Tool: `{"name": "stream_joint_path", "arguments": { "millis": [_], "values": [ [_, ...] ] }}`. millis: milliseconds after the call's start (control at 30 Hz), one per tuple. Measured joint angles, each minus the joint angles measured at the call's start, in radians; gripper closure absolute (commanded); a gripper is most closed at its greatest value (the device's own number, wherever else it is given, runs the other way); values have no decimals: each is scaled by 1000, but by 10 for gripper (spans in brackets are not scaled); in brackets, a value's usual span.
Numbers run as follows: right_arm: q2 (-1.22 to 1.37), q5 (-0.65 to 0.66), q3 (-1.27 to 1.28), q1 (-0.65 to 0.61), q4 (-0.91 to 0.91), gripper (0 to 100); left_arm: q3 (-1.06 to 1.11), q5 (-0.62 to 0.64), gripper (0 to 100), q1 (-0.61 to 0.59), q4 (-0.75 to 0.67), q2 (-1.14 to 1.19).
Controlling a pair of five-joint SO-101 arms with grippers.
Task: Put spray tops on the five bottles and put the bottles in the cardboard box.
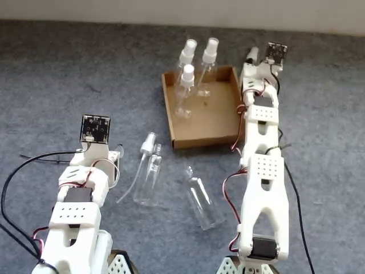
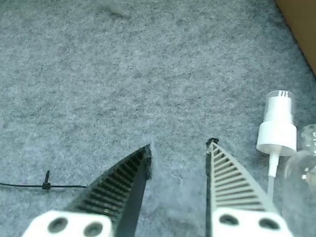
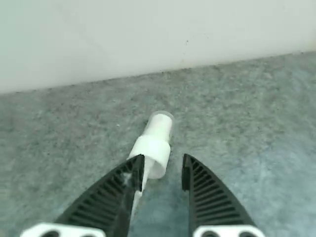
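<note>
Three clear bottles with white spray tops (image 1: 187,75) lean in the cardboard box (image 1: 219,128). On the carpet lie two uncapped bottles, one (image 1: 149,174) beside a loose spray top (image 1: 147,143) and another (image 1: 203,202) nearer the right arm. My left gripper (image 2: 180,148) hovers open over bare carpet, with that loose spray top (image 2: 276,129) and a bottle mouth (image 2: 307,153) just to its side. My right gripper (image 3: 162,162) is open beyond the box's far right corner, and a second spray top (image 3: 156,140) lies on the carpet at its fingertips, its tube along one finger.
A pale wall runs close behind the right gripper. A thin black cable (image 2: 44,186) lies on the carpet near the left gripper. The box corner (image 2: 302,27) sits ahead of the left gripper. Open carpet stretches left of the box.
</note>
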Motion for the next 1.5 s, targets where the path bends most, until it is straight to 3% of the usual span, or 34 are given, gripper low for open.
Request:
{"name": "stream_joint_path", "arguments": {
  "millis": [67,333,500,733,967,1133,1500],
  "values": [
    [-3,0,18,0,-2,998,0,0,825,0,0,0],
    [-6,0,23,25,66,993,0,0,825,0,0,0],
    [-32,9,-60,61,345,993,0,0,825,0,0,0],
    [-43,199,-284,86,833,993,0,0,825,0,0,0],
    [-152,345,-292,101,1211,993,0,0,825,0,0,0],
    [-272,370,-288,114,1427,993,0,0,825,0,0,0],
    [-540,370,-288,155,1459,993,0,0,826,0,0,0]
  ]
}}
